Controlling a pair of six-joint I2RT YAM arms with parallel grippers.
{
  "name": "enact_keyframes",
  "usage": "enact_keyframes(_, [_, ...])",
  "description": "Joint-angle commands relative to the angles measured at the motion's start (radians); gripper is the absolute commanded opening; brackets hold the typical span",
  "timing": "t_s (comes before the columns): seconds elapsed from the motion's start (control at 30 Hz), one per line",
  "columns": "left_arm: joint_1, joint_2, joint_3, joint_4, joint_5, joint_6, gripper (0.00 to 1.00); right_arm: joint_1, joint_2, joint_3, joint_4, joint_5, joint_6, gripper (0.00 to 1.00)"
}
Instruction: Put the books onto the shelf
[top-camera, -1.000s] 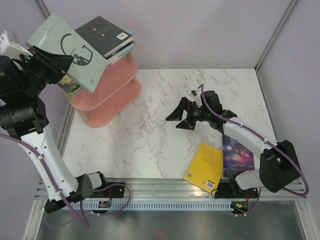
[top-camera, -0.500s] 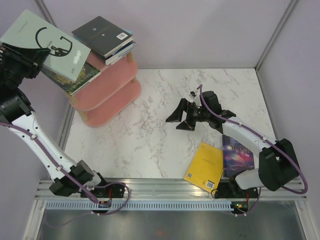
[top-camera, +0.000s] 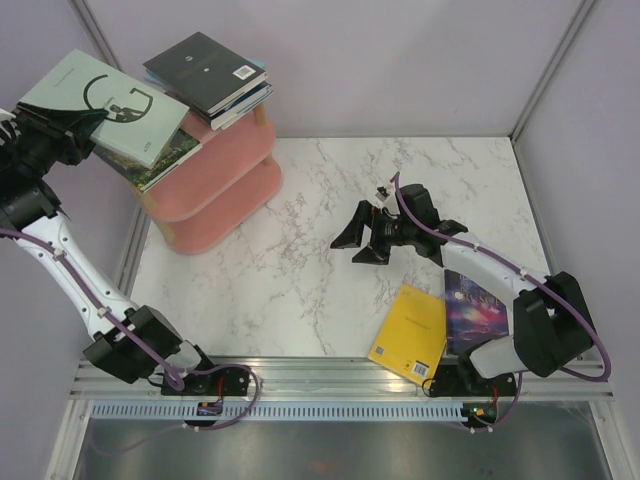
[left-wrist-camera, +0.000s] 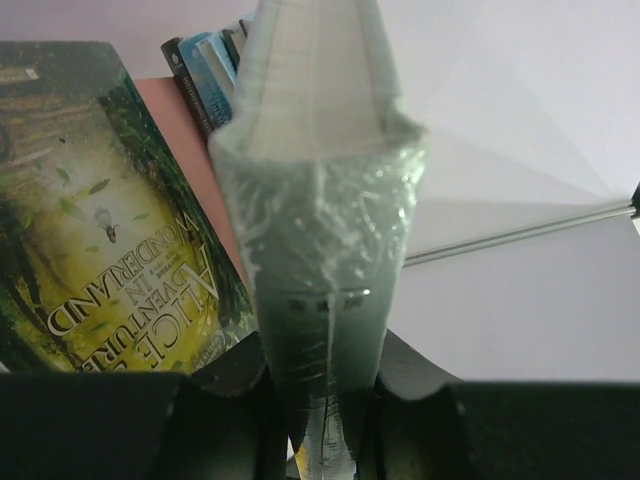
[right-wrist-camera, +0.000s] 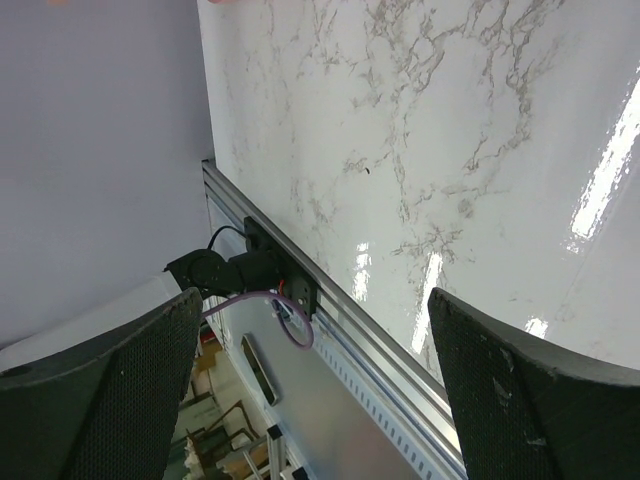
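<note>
Seen from above, a white marble table (top-camera: 300, 290) has two robot arms mounted at its near edge. At the far left corner stands a small shelf of pink oval boards on light wooden posts (top-camera: 225, 165).

A stack of thin paperbacks with a black cover on top (top-camera: 208, 70) lies flat on the shelf's top board. A dark green and yellow paperback (top-camera: 165, 150) lies flat at the shelf's left side, on an upper board; which tier cannot be told.

The left gripper (left-wrist-camera: 320, 400) is raised beyond the table's left edge. Its fingers are pressed onto the lower edge of a grey-green paperback with a large letter G (top-camera: 105, 105). This book hangs tilted just above the dark green and yellow paperback and partly covers it. No contact between the two can be made out.

The right gripper (top-camera: 358, 237) hovers over the middle of the table, fingers spread wide with nothing between them. A yellow paperback (top-camera: 410, 328) lies flat near the near edge, towards the right corner. A purple galaxy paperback (top-camera: 478, 305) lies just beside it, partly under the right arm.

The task looks more than half done: several books are shelved, one is in hand above the shelf but not yet released, and two wait on the table.
</note>
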Motion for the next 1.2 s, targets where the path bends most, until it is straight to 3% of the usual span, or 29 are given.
enact_keyframes(0.0, [0.004,-0.012,0.039,-0.011,0.037,0.031,0.02,0.004,0.001,0.035,0.01,-0.006,-0.016,0.97])
enact_keyframes(0.13, [0.004,0.055,0.1,-0.092,0.068,0.082,0.02,0.004,0.006,0.027,0.011,-0.003,-0.016,0.97])
enact_keyframes(0.33, [0.004,0.162,0.295,-0.42,0.016,0.304,0.02,0.005,0.018,0.03,0.011,-0.003,-0.016,0.97])
enact_keyframes(0.73, [-0.001,0.175,0.269,-0.454,0.023,0.326,0.04,0.007,0.026,0.028,0.01,-0.006,-0.019,0.97])
enact_keyframes(0.9, [-0.001,0.178,0.275,-0.502,-0.006,0.355,0.28,0.007,0.021,0.025,0.007,-0.004,-0.021,0.97])
enact_keyframes(1.03, [-0.001,0.196,0.316,-0.555,-0.038,0.389,0.53,0.007,0.023,0.027,0.007,-0.004,-0.022,0.97])
enact_keyframes(1.17, [-0.001,0.221,0.367,-0.612,-0.052,0.415,0.63,0.007,0.023,0.028,0.005,-0.003,-0.024,0.97])
